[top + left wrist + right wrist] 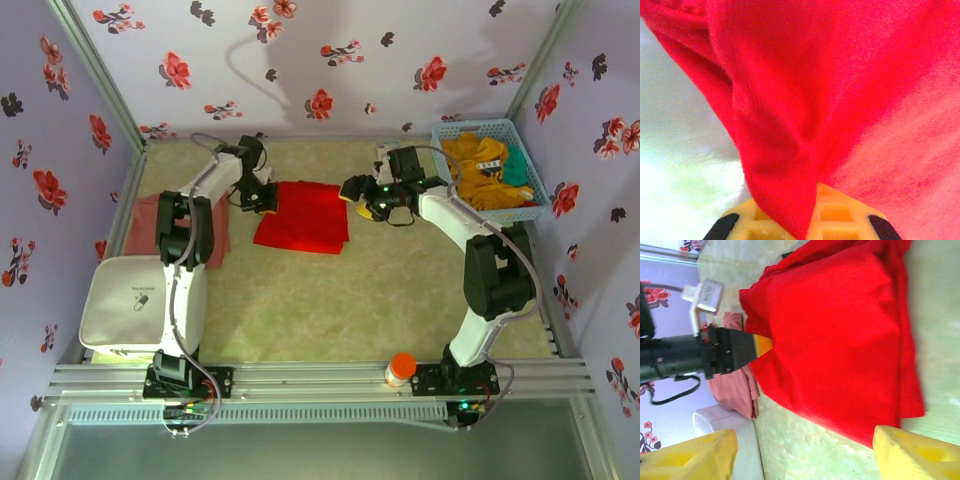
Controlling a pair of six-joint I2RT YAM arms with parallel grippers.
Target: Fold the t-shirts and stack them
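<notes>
The bright red t-shirt [302,215] lies folded in a rough rectangle at mid-table, its print hidden. My left gripper [262,200] sits at its left edge, shut on a pinch of red cloth [790,150] that drapes over the yellow fingers [840,215]. In the right wrist view the left gripper [757,346] bites the red shirt [840,330] at its corner. My right gripper [358,197] hovers just off the shirt's right edge, open, with its yellow fingertips [915,455] wide apart over bare table. The salmon-pink t-shirt [148,222] lies folded at the left, partly under the left arm.
A white soft case [140,300] rests at the near left, beside the pink shirt [735,390]. A blue basket [526,150] holding yellow and green cloth stands at the back right. An orange-capped bottle [401,368] stands at the front rail.
</notes>
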